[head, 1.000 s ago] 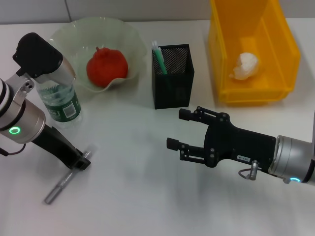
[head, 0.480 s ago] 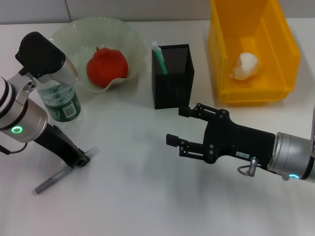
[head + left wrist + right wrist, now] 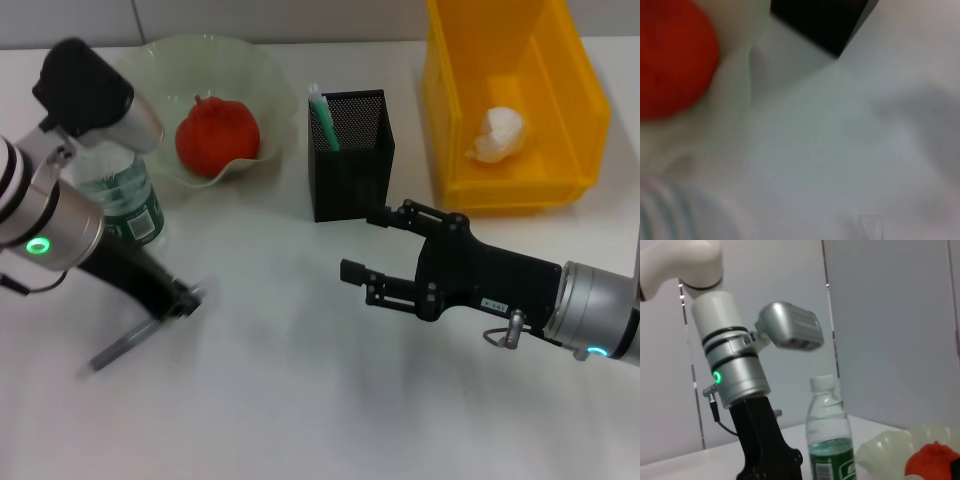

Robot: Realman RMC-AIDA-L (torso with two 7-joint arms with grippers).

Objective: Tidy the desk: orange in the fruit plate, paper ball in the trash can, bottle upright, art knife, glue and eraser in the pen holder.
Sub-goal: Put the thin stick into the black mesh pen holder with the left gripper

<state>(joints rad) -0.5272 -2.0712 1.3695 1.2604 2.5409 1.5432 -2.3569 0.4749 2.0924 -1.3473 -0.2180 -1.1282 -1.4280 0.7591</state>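
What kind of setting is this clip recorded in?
Probably an office-style desk set up as a robot test bench: a plain white tabletop carrying a mesh pen holder, a yellow trash can and a water bottle, with bare grey wall panels behind in the right wrist view.

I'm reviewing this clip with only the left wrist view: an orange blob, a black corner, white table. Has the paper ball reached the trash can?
Observer: Yes. In the head view the paper ball lies inside the trash can.
Operator: Is the bottle upright?
Observer: Yes. The bottle stands upright on the table beside the fruit plate.
Operator: Where is the left pincer working?
Observer: The left pincer is low at the table, at one end of a slim grey tool. The right pincer hangs open before the pen holder.
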